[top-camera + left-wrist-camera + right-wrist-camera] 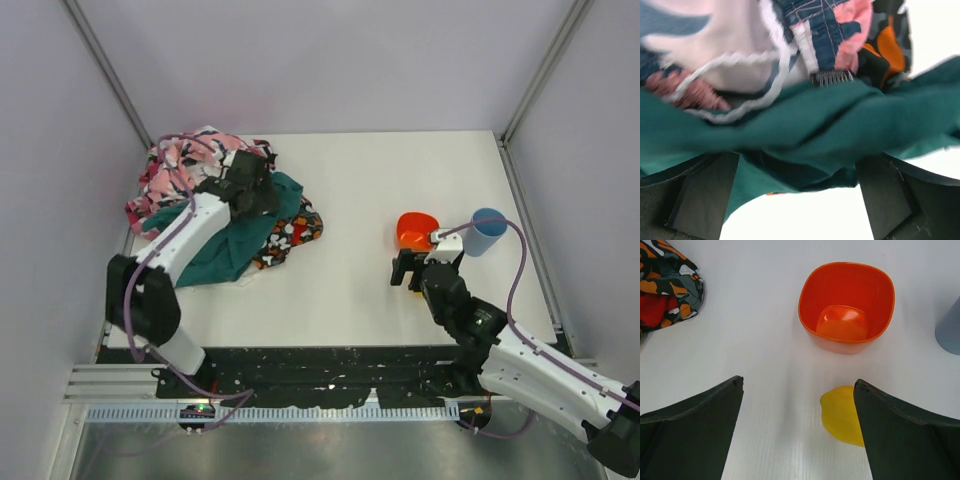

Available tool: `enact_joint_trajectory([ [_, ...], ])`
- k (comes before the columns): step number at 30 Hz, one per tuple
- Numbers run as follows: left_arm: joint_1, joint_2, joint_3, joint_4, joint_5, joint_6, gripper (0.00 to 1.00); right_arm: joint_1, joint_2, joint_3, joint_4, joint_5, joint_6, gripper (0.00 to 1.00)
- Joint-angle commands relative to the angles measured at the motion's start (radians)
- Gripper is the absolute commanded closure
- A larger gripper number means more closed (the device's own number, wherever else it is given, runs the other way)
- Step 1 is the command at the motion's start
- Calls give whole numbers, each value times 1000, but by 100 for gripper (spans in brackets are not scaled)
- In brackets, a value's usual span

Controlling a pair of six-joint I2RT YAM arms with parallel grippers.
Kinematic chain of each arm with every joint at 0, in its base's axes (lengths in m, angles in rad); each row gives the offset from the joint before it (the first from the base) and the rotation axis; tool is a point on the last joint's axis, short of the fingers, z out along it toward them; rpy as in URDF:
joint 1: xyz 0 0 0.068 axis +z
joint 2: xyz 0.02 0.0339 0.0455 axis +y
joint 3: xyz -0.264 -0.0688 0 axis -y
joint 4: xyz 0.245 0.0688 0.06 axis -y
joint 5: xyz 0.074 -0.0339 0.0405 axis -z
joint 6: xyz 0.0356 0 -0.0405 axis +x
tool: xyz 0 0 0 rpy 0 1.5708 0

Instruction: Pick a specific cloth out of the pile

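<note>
Left wrist: left fingers (700,195) spread astride teal cloth (815,125)
Risk: closing grabs teal — red cloth (655,310) mostly buried
Right wrist: right fingers (690,430) spread, empty

Table (400,170), cloth pile (172,162), orange bowl (413,230), blue cup (488,232), yellow object (841,415)

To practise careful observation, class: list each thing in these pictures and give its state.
Pile, heaped.
Red cloth, mostly covered by patterned cloth.
Left gripper, open, against the pile.
Right gripper, open.
Bowl, upright, empty.
Cup, standing.
Lemon, lying loose.
</note>
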Motion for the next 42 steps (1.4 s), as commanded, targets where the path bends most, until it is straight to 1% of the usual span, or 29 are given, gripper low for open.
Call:
enact_joint_trajectory([
  [1,2,235,144,-97,-30,-23,0,-4,28,4,65,32,-3,5],
  [4,-1,428,279,-204,-12,-33,0,-5,46,0,88,28,-8,5],
  [6,-4,521,346,-256,8,-37,0,-5,59,1,94,29,-11,5],
  [7,-7,541,357,-255,8,-40,4,-7,62,1,95,31,-11,5],
  [8,-12,556,359,-250,10,-42,15,-7,63,1,97,32,-8,5],
  [10,-13,556,350,-234,10,-45,57,-7,65,1,100,34,-10,5],
  [11,-13,546,344,-221,1,-39,100,-7,62,-2,102,34,-10,5],
  [14,-13,481,339,-209,-53,-8,100,-5,74,-5,123,5,-17,5],
  [15,-15,431,336,-201,-74,16,100,-7,79,0,129,-3,-16,5],
  [19,-1,233,282,-117,-232,84,100,-7,126,30,177,-69,-39,5],
  [20,11,192,267,-102,-257,93,100,-7,149,41,180,-80,-48,5],
  [22,46,113,261,-82,-276,113,100,-5,192,66,239,-109,-60,5],
  [25,114,47,273,-65,-265,142,100,-7,275,125,328,-190,-72,5],
  [28,178,7,300,-79,-262,170,100,-7,420,205,419,-306,-73,5],
  [29,198,-2,305,-83,-260,171,100,-5,500,223,454,-366,-71,5],
  [30,215,-11,310,-89,-259,174,100,-4,537,280,476,-394,-69,5],
  [31,238,-19,310,-91,-256,175,100,-4,624,311,477,-446,-80,5],
  [32,259,-30,307,-92,-247,176,100,-2,663,382,473,-460,-83,5],
  [33,279,-36,302,-94,-234,175,100,-1,748,421,470,-475,-86,5],
  [34,304,-45,296,-97,-224,170,100,-1,784,494,455,-486,-89,5],
  [35,321,-53,291,-103,-213,167,100,-1,856,526,451,-492,-91,4],
  [37,356,-76,262,-88,-188,164,100,1,940,628,407,-527,-79,4],
  [38,372,-86,249,-74,-168,168,100,5,964,692,367,-582,-79,4],
  [40,381,-94,247,-68,-121,174,100,15,999,721,367,-671,-71,4],
  [42,381,-96,265,-75,-105,184,100,28,993,669,461,-679,-51,5],
])
